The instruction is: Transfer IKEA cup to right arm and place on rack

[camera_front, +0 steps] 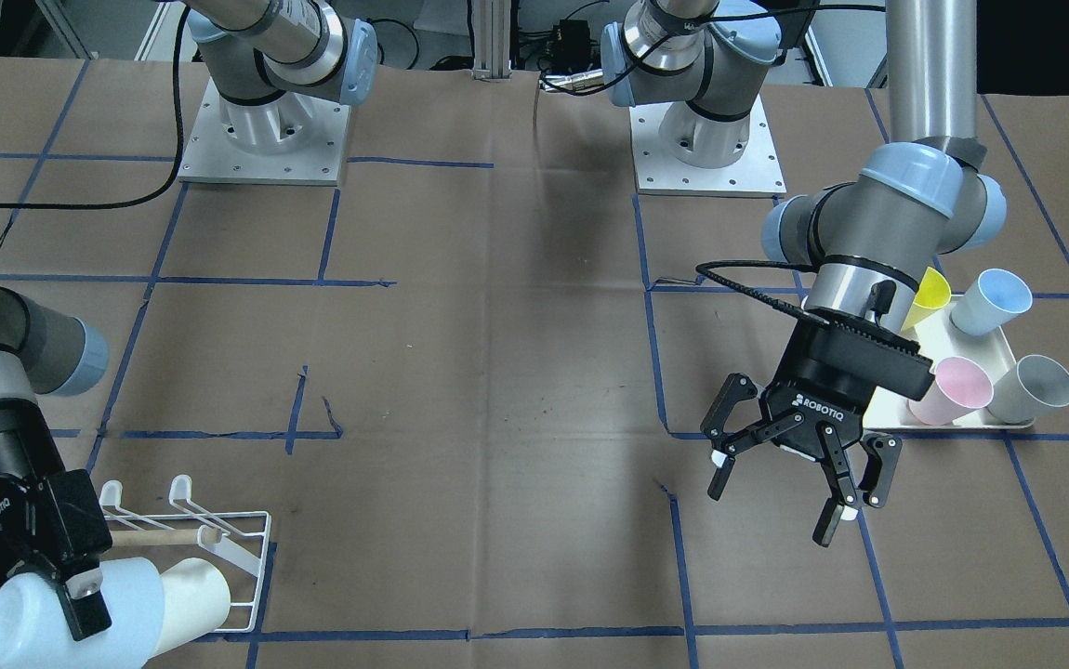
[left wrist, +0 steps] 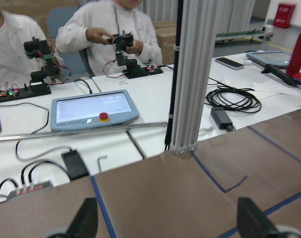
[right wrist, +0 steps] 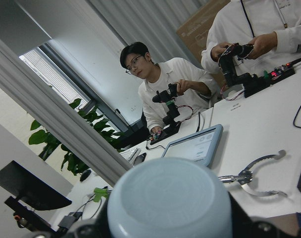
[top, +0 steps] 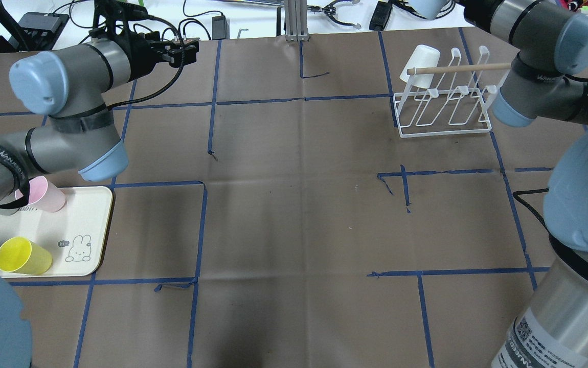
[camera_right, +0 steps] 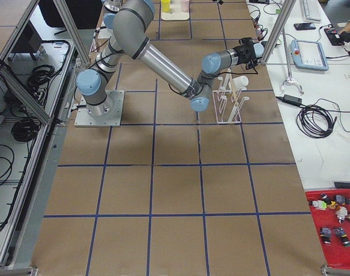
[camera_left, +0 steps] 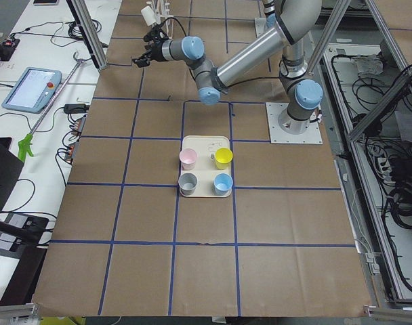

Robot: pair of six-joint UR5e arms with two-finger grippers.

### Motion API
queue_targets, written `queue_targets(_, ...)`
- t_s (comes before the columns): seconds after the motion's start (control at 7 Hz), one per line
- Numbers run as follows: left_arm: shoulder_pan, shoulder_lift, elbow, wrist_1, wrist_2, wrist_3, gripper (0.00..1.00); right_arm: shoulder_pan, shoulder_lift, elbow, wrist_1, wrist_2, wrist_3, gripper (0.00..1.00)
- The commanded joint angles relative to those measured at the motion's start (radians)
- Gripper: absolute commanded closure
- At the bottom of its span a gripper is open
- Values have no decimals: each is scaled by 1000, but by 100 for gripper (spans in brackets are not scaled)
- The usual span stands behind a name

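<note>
Brown-papered table [camera_front: 497,372] — right tool [camera_front: 28,595] clamps pale-blue cup [camera_front: 125,604] lying sideways, mouth toward rack [camera_front: 158,537].

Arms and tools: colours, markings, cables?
Left arm and right arm: silver tubes, grey joints, pale blue caps, black white-lettered bands. Left tool and right tool: black, two-finger, white ROBOTIQ lettering, black fingertip pads. A black cable loops to the left wrist.

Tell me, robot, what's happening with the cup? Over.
Left fingers open, empty. Right fingers shut on blue cup at the rack. White cup occupies one prong.
</note>
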Motion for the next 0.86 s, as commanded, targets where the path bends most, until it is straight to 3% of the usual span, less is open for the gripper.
queue_targets(0.0, -88, 10, 128, -331, 246, -103, 0, -54, -67, 46, 114, -179, -304, 77)
queue_targets(0.14, -103, 40, 173, -519, 297, -132, 0, -65, -67, 46, 99, -304, -447, 76)
queue_targets(0.29, -103, 81, 202, -732, 302, -166, 0, -68, -62, 45, 95, -372, -507, 76)
queue_targets(0.71, -108, 238, 215, -1210, 351, -250, 0, -76, -35, 54, 85, -454, -559, 75)
